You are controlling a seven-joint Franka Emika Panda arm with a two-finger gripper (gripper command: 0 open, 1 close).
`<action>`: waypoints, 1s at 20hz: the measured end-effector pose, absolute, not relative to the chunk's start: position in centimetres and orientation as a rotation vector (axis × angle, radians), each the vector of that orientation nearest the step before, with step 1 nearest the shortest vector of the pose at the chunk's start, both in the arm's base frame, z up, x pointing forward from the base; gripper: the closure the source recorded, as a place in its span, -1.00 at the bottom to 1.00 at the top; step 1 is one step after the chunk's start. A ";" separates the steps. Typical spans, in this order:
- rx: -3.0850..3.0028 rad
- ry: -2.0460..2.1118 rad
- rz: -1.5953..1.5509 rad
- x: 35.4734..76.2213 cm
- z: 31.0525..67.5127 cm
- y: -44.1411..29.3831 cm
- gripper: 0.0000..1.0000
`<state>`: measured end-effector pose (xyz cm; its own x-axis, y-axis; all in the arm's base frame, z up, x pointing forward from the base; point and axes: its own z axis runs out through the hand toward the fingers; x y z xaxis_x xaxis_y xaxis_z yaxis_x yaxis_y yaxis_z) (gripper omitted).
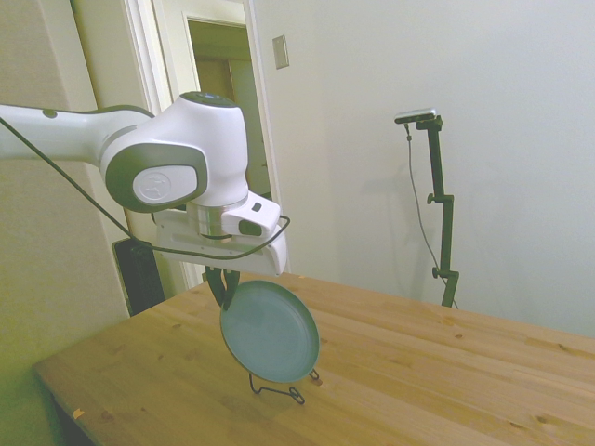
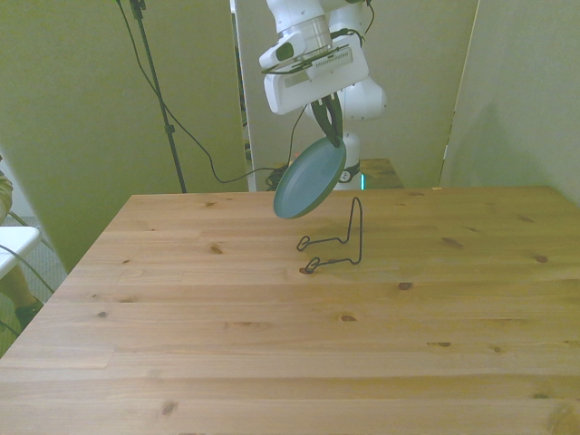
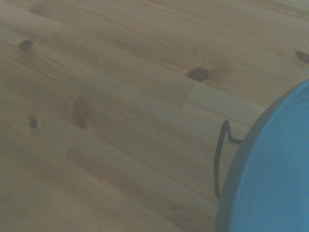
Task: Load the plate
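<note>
Table (image 2: 272, 344): bare wood in the foreground.
Wire rack (image 2: 337, 243): black, standing mid-table.
Plate (image 2: 310, 178): teal, tilted, hanging in the air above the wire rack, clear of the table.
Gripper (image 2: 328, 129): fingers clamped on the plate's upper rim.

You had a knotty pine table (image 2: 272, 344) set against plain pale walls (image 1: 483, 84). In the side view a white-framed open doorway (image 1: 218, 111) stood behind it, a light switch plate (image 1: 281, 52) just beside the frame. In the front view, greenish panels (image 2: 72, 109) backed the table under soft, even light.
</note>
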<state>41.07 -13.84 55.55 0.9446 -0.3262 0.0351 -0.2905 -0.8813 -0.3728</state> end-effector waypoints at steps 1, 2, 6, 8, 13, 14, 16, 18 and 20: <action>-2.716 0.428 -0.129 41.0 55.7 -14.3 1.00; -2.704 0.401 -0.128 40.9 55.8 -14.6 1.00; -2.685 0.297 -0.129 41.4 55.2 -14.8 1.00; -2.673 0.243 -0.117 41.7 54.8 -14.5 1.00; -2.636 0.150 -0.094 41.9 55.0 -14.5 1.00; -2.630 0.146 -0.097 41.8 55.0 -14.6 1.00; -2.620 0.141 -0.100 41.8 55.0 -14.8 1.00; -2.624 0.147 -0.104 42.1 55.0 -14.8 1.00; -2.633 0.161 -0.115 42.4 55.1 -14.5 1.00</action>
